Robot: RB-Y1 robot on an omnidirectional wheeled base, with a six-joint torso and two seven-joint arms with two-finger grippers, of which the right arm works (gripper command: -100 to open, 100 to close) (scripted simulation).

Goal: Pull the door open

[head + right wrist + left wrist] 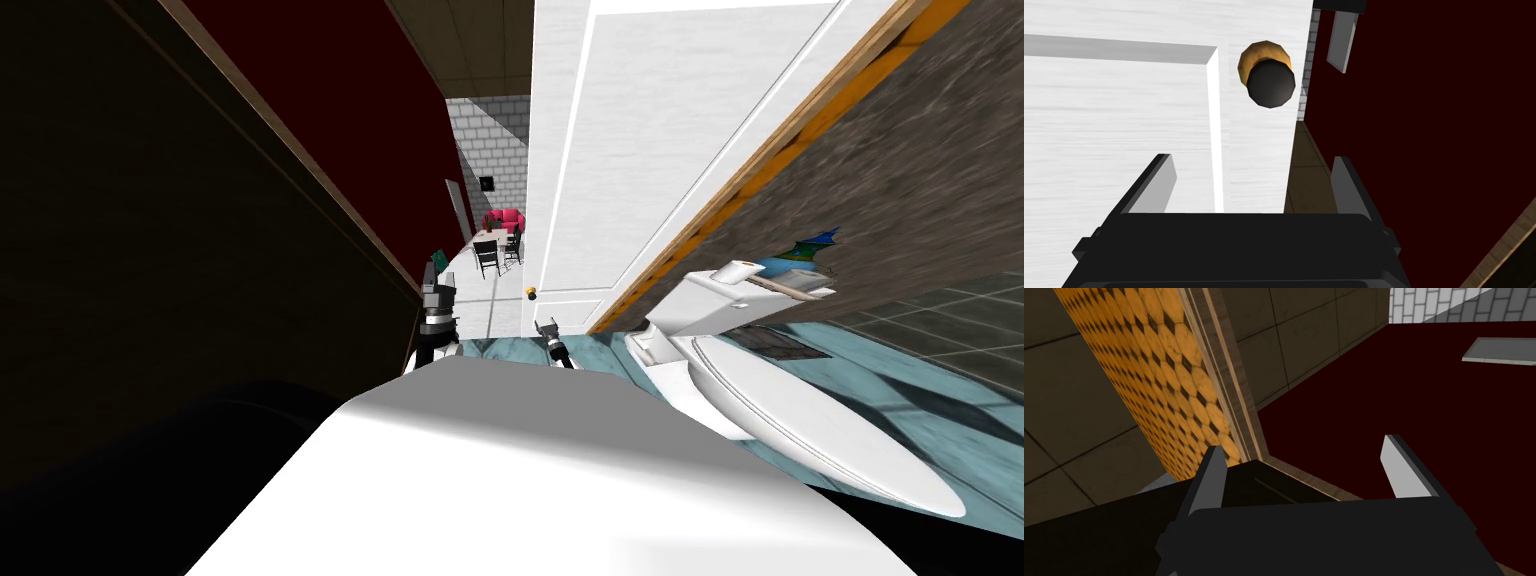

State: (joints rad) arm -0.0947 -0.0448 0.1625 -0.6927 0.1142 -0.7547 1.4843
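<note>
1. Ahead of the right gripper (1252,160), beyond its fingertips and not yet touched, a round dark knob (1270,86) on a brass-coloured rose is seen near the free edge of the white panelled door (1124,125).
2. The gripper's two fingers are spread wide and nothing is held.
3. The door is judged ajar, and the reach for the knob is the step in hand.
4. Next, the knob must be brought between the fingers, clamped, and drawn back.
5. The left gripper (1304,445) is held aside, spread and empty.
</note>
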